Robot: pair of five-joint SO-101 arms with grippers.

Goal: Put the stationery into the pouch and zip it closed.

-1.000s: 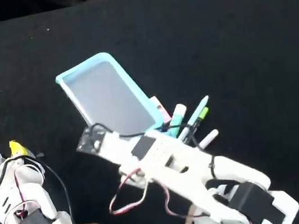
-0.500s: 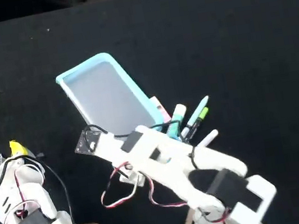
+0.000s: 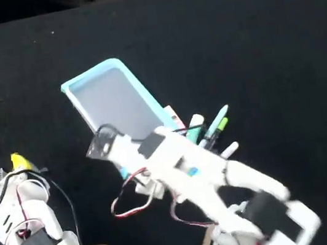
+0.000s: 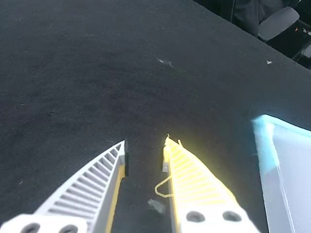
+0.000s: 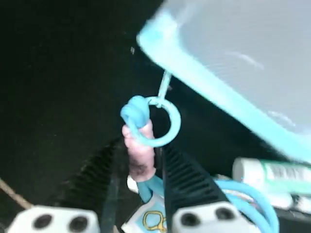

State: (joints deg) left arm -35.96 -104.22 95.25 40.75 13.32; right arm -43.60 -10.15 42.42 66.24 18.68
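My right gripper [image 5: 141, 148] is closed on the soft zipper tag [image 5: 139, 162]. I think the pouch [image 5: 243, 48] is light and may slide when pulled.

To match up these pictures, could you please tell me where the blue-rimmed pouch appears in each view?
High view: pouch left of centre, lying aslant, pens at its near end.
Left wrist view: one corner of it, beside the left gripper.
Right wrist view: just beyond the right gripper, which clamps its zip pull.
Shared landmark: its turquoise rim on the black table.
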